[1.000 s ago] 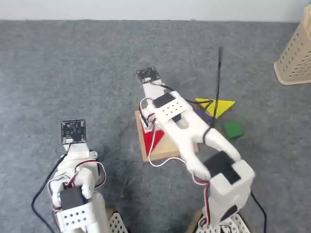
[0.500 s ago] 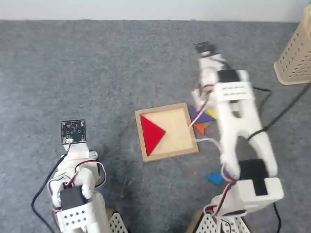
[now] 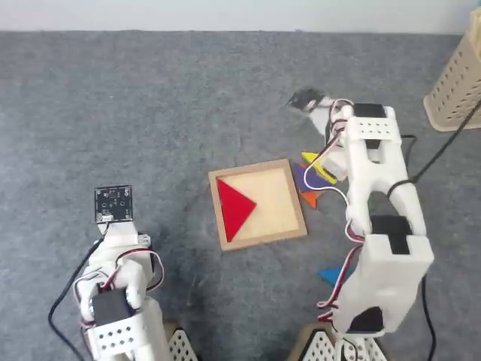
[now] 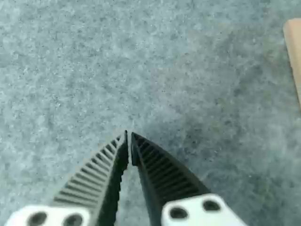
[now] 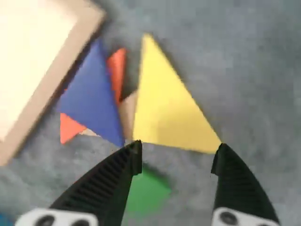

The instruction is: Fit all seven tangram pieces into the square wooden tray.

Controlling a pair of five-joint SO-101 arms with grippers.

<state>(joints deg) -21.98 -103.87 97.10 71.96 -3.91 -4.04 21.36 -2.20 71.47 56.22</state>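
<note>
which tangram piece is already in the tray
The red triangle; it alone lies inside the wooden tray, while the other visible pieces lie outside it.

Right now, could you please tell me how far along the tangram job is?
Done: one red triangle lies in the wooden tray. In hand: nothing is gripped. The right gripper is open over the yellow triangle, and the left gripper is shut above the carpet. Left: the yellow triangle, dark blue triangle, orange piece, green piece and light blue piece all lie outside the tray.
</note>
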